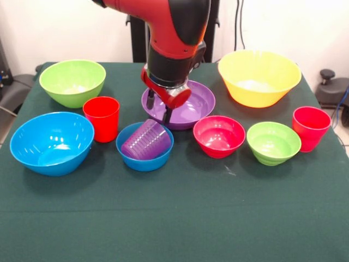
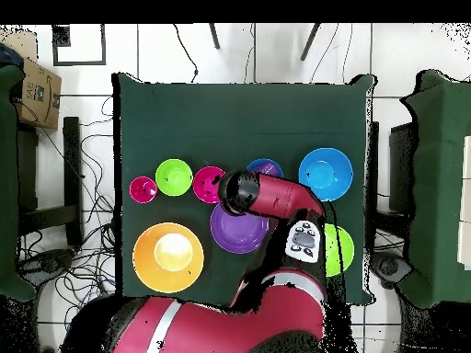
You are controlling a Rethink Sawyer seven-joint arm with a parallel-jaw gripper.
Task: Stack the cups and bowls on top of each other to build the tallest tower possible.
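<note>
Cups: 3 on the table, none stacked upright. Purple cup [image 1: 145,140] lies tilted inside the small blue bowl [image 1: 144,158], near centre; this is the only nested pair. 1 red cup [image 1: 101,118] stands just right of the large blue bowl [image 1: 52,143]; the other red cup [image 1: 310,127] stands at far right, beside the small green bowl [image 1: 273,143]. Red-pink bowl [image 1: 219,136], purple bowl [image 1: 191,103], yellow bowl [image 1: 259,77] and large green bowl [image 1: 72,82] hold nothing. Gripper [image 1: 160,107] hangs over the purple bowl's left rim, fingers apart, holding nothing. Surface: dark green cloth [image 1: 174,218]. White tiled floor [image 2: 267,55] with cables surrounds the table.
</note>
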